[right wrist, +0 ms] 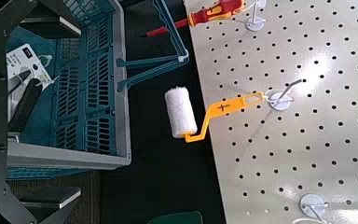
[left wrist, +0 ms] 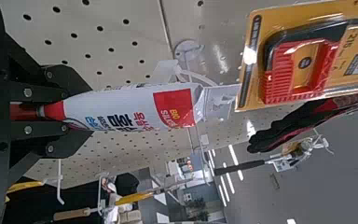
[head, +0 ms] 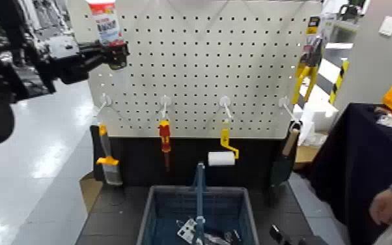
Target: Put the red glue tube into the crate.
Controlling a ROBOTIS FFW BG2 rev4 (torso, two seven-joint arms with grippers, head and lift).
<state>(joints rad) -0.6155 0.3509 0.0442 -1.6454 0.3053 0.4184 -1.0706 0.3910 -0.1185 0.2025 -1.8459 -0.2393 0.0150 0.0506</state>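
the left gripper (head: 111, 55) is raised at the upper left of the pegboard (head: 238, 65), its fingers clamped on the cap end of the tube (head: 106, 23). in the head view the tube stands upright above the gripper, crimped end up, in front of the board's top left corner. the left wrist view confirms the grip: the tube (left wrist: 135, 108) runs out from between the fingers, long axis across the gripper's reach, red and white label facing the camera.

the crate (head: 148, 215) sits on the dark table below the board, low and centre in the head view, its upright handle (head: 199, 192) splitting it into two halves. it already holds some small items. the crate therefore lies down and to the robot's right of the held tube, well apart from it.

judgement: transport is the step in hand. the coming move calls for a descent and a shift toward centre, then tipping the tube so that its long axis clears the handle and drops into one half. the left half is the nearer one.

the right arm is idle; its wrist view looks onto the crate (right wrist: 84, 89), a paint roller (right wrist: 179, 112) and a screwdriver (right wrist: 210, 13) hanging on the board. whether the right gripper's fingers are apart or together cannot be told.

a person's hand (head: 386, 207) shows at the right edge, away from the work.
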